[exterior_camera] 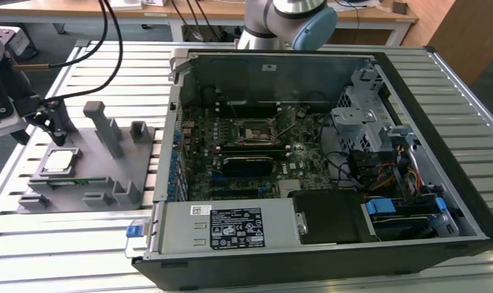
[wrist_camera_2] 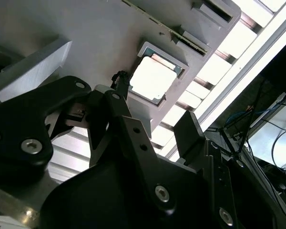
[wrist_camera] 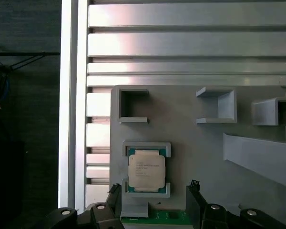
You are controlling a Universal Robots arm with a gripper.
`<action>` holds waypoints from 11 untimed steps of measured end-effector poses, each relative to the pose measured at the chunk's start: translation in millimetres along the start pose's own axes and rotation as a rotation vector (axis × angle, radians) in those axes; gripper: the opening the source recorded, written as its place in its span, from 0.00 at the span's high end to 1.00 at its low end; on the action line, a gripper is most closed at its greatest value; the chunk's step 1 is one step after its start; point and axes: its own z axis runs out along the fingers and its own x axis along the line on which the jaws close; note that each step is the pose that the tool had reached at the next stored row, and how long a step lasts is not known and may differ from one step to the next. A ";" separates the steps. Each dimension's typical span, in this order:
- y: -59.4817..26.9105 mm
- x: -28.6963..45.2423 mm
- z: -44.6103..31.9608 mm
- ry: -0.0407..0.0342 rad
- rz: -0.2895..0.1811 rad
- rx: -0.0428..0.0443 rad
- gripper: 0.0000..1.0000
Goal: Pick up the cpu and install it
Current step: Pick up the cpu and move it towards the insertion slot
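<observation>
gripper [wrist_camera: 155,187]: I see its jaws open, empty, hovering near the cpu [wrist_camera: 146,171]
cpu: flat in a recess of the grey tray [wrist_camera: 205,157], at the exterior view's left of the computer case [exterior_camera: 311,268]

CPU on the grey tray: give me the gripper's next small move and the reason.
Probably a short descent with a slight shift to centre over the cpu. The gripper is open and holds nothing. In the first wrist view its fingertips sit low in the frame, one to each side of the cpu, which lies flat in its nest on the tray.
</observation>
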 end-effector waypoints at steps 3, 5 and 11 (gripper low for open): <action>-0.2 0.9 3.7 -0.0002 0.000 -0.0001 0.35; -0.3 1.3 5.8 -0.0002 0.000 0.0000 0.35; -0.6 1.8 14.3 -0.0001 0.000 0.0017 0.23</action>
